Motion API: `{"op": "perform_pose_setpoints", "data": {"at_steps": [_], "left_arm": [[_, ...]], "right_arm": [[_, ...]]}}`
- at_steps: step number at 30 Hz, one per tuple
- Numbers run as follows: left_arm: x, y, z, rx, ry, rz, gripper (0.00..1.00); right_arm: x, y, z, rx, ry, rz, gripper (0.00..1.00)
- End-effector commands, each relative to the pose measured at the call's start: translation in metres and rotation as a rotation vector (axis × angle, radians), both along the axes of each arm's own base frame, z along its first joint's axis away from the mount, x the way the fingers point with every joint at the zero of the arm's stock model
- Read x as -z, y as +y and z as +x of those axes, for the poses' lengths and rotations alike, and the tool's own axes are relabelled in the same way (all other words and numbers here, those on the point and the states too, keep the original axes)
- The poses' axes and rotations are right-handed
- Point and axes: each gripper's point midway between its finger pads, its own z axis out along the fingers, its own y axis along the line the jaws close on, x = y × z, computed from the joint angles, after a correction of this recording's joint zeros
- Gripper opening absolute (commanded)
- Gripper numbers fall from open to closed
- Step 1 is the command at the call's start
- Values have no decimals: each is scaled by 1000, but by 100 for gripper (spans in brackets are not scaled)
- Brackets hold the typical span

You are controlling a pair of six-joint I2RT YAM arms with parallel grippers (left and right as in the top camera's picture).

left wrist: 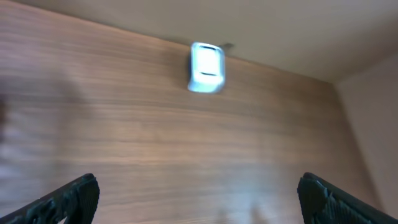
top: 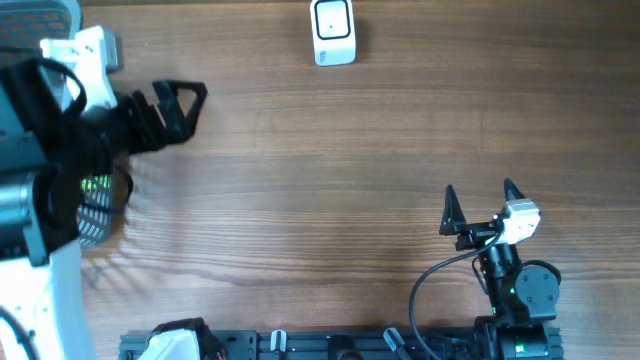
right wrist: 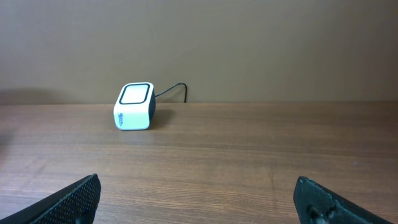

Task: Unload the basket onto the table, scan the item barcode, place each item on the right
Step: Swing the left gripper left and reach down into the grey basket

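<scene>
The left gripper (left wrist: 202, 202) and right gripper (top: 480, 190) are hanging open, empty. With nothing picked up, the twelve o'clock scanner (top: 333, 30) might be reading nothing.

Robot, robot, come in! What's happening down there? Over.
Left jaws and right jaws open, empty. Scanner at far edge of table, untouched. No item in sight. Nothing blocking the scanner.

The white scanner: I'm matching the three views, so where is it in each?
Overhead: scanner at the top edge, near centre.
Left wrist: scanner upper middle, blurred.
Right wrist: scanner left of centre, near the wall.
Shared landmark: the wood-grain table under it.
</scene>
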Motion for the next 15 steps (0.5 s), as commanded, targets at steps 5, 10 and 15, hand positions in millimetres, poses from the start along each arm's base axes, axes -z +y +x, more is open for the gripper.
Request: {"op": "perform_pose_setpoints", "data": {"at_steps": [5,10,15], "left_arm": [[-6,119,32,-544,-42,163,100],[-23,194,25,-780,-112,220,100],[1,277,6,-960,-26,296,100]], "right_arm": [[0,-3,1,15,-1,-9,100],[0,-3,1,15,-1,-9,100],[0,-3,1,15,-1,-9,100]]}}
